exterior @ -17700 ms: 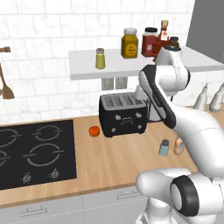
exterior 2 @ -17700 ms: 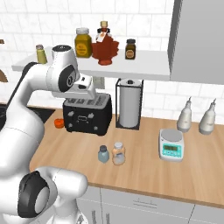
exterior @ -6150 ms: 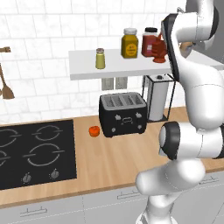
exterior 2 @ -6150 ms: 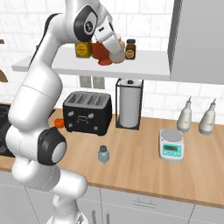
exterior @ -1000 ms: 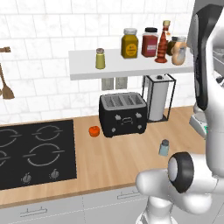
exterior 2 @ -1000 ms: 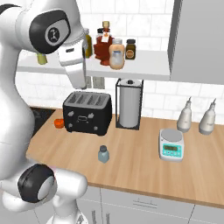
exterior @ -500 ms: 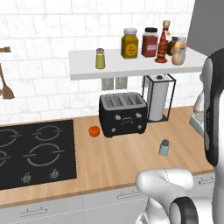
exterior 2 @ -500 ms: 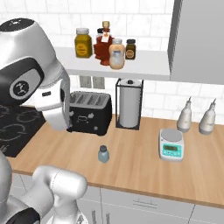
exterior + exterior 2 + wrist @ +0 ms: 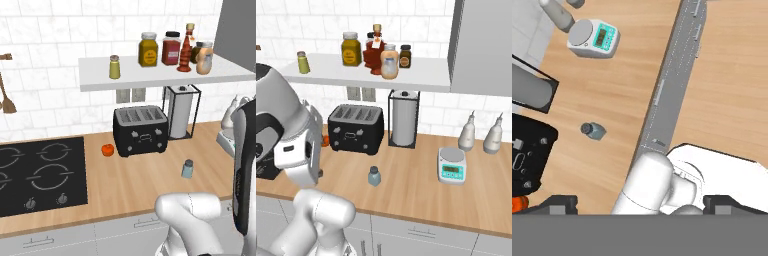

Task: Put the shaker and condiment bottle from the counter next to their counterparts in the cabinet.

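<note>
Condiment bottle (image 9: 204, 58) already up on the cabinet (image 9: 165, 76), just beside the tall ribbed red bottle (image 9: 187, 42), toward the shelf's right end. Seen again from the right base view at (image 9: 389, 62), close to the shelf's front edge. Shaker (image 9: 187, 169) left to fetch: upright on the tabletop (image 9: 135, 185), out in the open between the toaster (image 9: 140, 130) and the front edge, well clear of the paper towel holder (image 9: 181, 111) and the scale (image 9: 452, 165). Also seen from above at (image 9: 593, 130) and at (image 9: 374, 176).

Hand (image 9: 637, 205) high above the tabletop's front edge, fingers spread wide apart, nothing between them.

Likely step now: go down for the shaker. To do it well:
- Centre over the grey cap before descending, rather than sliding in from the side; small and light, easily tipped.
- Keep the fingers wide until they straddle the body, then close on the body below the cap, not on the cap alone.
- Come straight down; no neighbours to knock, so no need for an angled approach.
- Lift vertically before swinging up.
- Aim for the shelf's left part, beside the yellow-green shaker (image 9: 114, 66), well apart from the bottle cluster; set down back from the front edge.
</note>
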